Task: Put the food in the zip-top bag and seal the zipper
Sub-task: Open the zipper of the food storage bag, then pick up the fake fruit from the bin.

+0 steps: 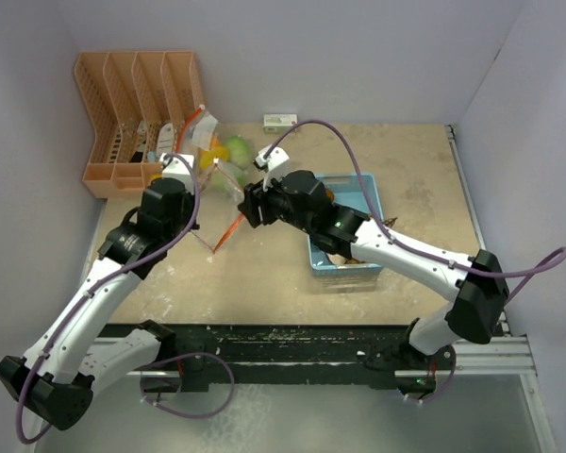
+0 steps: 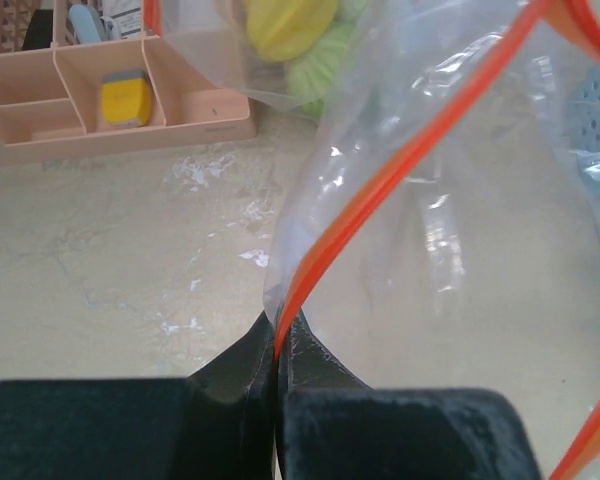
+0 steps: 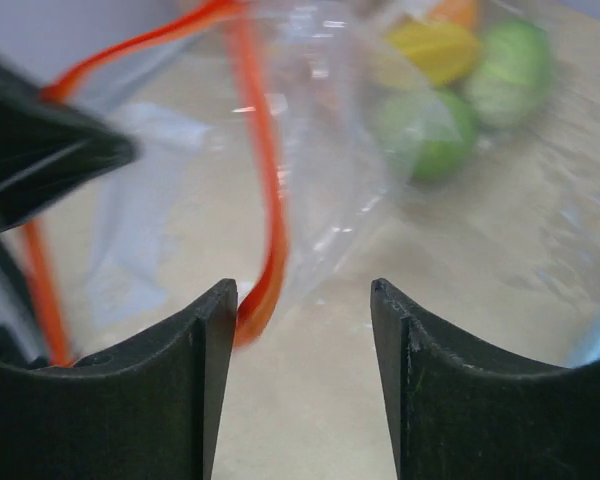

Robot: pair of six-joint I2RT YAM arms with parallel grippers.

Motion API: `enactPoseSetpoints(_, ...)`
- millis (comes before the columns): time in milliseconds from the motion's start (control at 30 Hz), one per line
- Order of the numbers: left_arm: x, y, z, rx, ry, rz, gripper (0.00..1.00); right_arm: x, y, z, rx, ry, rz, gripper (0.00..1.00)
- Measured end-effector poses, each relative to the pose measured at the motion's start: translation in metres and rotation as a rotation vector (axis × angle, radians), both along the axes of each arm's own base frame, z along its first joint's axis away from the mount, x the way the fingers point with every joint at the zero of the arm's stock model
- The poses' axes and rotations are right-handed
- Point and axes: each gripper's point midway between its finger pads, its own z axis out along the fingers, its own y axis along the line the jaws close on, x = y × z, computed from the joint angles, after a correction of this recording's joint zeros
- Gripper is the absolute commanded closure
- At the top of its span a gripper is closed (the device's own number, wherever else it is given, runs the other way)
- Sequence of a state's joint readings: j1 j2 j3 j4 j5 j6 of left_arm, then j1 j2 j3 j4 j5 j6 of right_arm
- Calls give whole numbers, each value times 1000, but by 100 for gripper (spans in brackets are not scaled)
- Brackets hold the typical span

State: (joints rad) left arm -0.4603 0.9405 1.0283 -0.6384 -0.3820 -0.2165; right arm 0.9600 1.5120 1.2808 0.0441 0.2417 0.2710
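Observation:
The clear zip-top bag [image 1: 217, 165] with an orange zipper [image 1: 228, 230] lies at the back middle of the table, mouth open. Yellow [image 2: 290, 25] and green [image 2: 320, 65] toy foods sit inside it; they also show in the right wrist view, yellow [image 3: 435, 45] and green [image 3: 430, 135]. My left gripper [image 2: 280, 340] is shut on the zipper strip [image 2: 380, 190] partway along one side of the mouth. My right gripper [image 3: 302, 292] is open; the zipper [image 3: 270, 200] hangs just by its left finger [image 3: 205, 340]. In the top view the right gripper [image 1: 247, 213] is at the bag's mouth.
A light blue tray [image 1: 363, 193] lies right of the bag, with brownish food [image 1: 344, 255] partly hidden under my right arm. A peach organizer [image 1: 132, 104] stands at the back left. A small white box [image 1: 280, 121] lies against the back wall.

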Motion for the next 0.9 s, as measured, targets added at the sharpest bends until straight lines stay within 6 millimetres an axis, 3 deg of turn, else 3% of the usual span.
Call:
enactPoseSetpoints(100,5,-3,2,7,7,-5,100,-24,28,13,58,-4,215,31)
enactPoseSetpoints(200,8,-4,0,23,15,-12,100,-42,42,21,96,-9,343,26)
enactPoseSetpoints(333,8,0,-1,51,21,-8,100,-53,43,31,125,-20,393,19)
enactPoseSetpoints(400,7,3,-2,66,24,-1,100,-55,30,36,137,-20,351,9)
enactPoseSetpoints(433,6,5,-2,75,27,4,100,-53,21,39,139,-19,308,1)
enactPoseSetpoints(500,5,7,-2,85,30,9,100,-44,-2,45,141,-17,189,1)
enactPoseSetpoints(600,5,6,-2,84,33,4,100,-22,-54,44,141,14,-32,1)
enactPoseSetpoints(667,7,3,-4,75,35,-7,100,-1,-111,30,137,58,-241,0)
enactPoseSetpoints(767,13,-6,-8,56,47,-30,100,11,-180,0,106,117,-489,1)
enactPoseSetpoints(833,18,-13,-14,45,61,-50,100,6,-208,-19,79,158,-588,1)
enactPoseSetpoints(900,22,-20,-18,28,66,-67,100,1,-223,-33,58,192,-645,0)
